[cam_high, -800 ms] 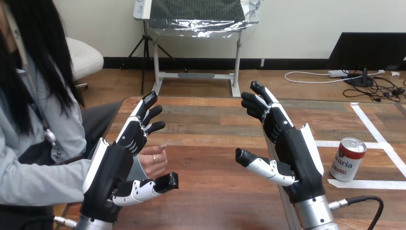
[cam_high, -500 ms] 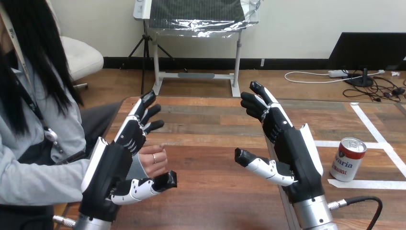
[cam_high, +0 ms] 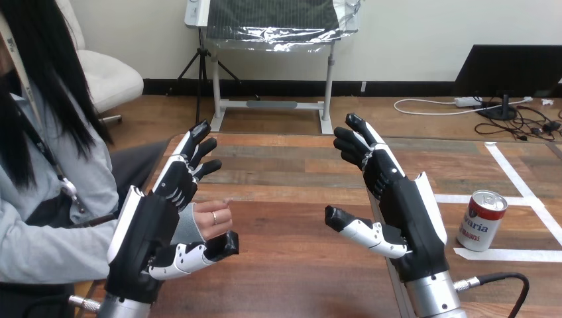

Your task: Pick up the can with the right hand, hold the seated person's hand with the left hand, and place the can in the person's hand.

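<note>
glossy metal can [cam_high: 482,220]; matt wood-plank table [cam_high: 291,199] with white tape; hands [cam_high: 404,199] of hard glossy plastic shells, silver metal forearms.

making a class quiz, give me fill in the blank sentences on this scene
The red and white metal can stands ___ on the wooden table. It is to the ___ of the robot's right hand. The left hand, beside the person's hand, is ___ from the can than the right.
Missing: upright; right; farther
</note>
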